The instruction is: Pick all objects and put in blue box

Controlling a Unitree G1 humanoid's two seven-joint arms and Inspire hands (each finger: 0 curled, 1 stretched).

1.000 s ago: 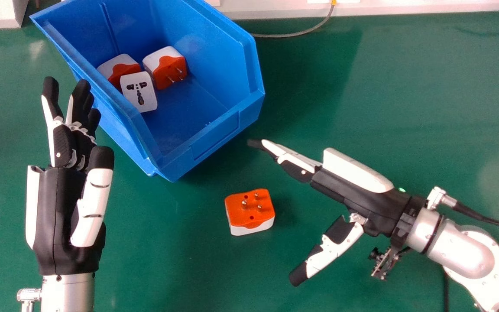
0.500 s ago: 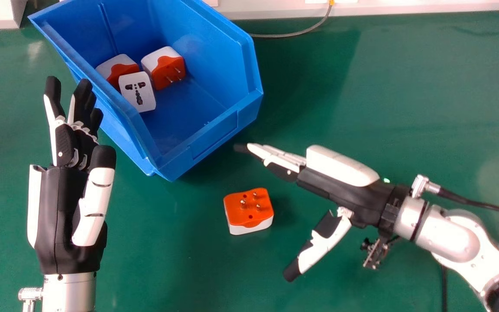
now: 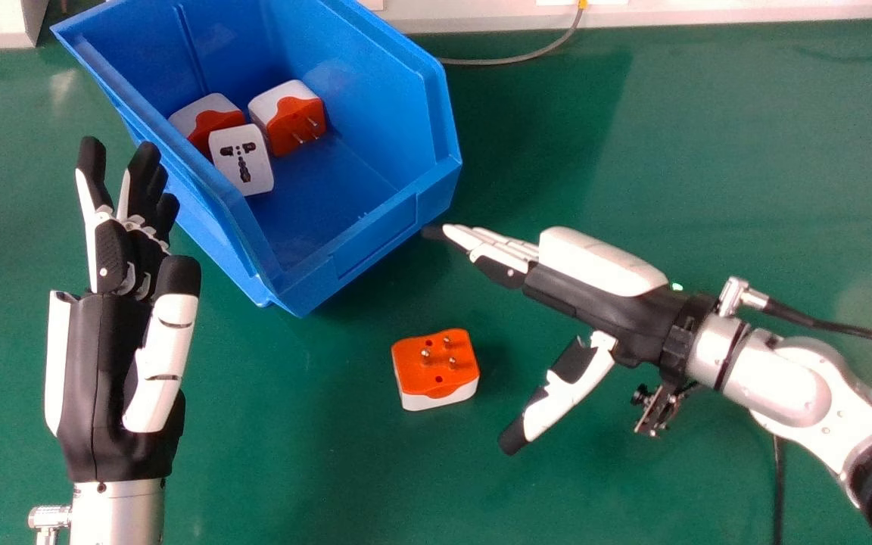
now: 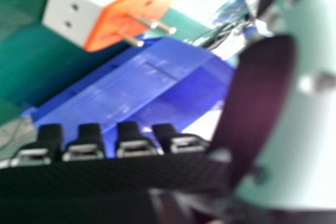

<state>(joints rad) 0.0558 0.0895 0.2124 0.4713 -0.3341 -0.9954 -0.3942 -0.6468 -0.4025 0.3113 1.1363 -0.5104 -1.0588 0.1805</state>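
Note:
In the head view my right hand (image 3: 602, 303) is open, its straight fingers near the blue box's front corner and its thumb spread. An orange and white plug adapter (image 3: 436, 371) lies pins up on the table, left of that thumb and apart from it. The blue box (image 3: 375, 242) holds an adapter with a white socket face (image 3: 254, 170) and two orange and white ones (image 3: 296, 121). My left hand (image 3: 118, 363) is open and empty beside the box's left wall. In the right hand view the adapter (image 4: 105, 14) and blue box (image 4: 121, 87) appear beyond my right hand (image 4: 257, 98).
The green table (image 3: 693, 159) surrounds the box. A thin grey cable (image 3: 512, 60) runs behind the box near a pale ledge (image 3: 746, 11) at the table's back. A black cable (image 3: 845, 327) loops from my right wrist.
My right hand has moved left and then up in the head view, toward the box's front corner, staying open. The left hand and the adapters have kept their places.

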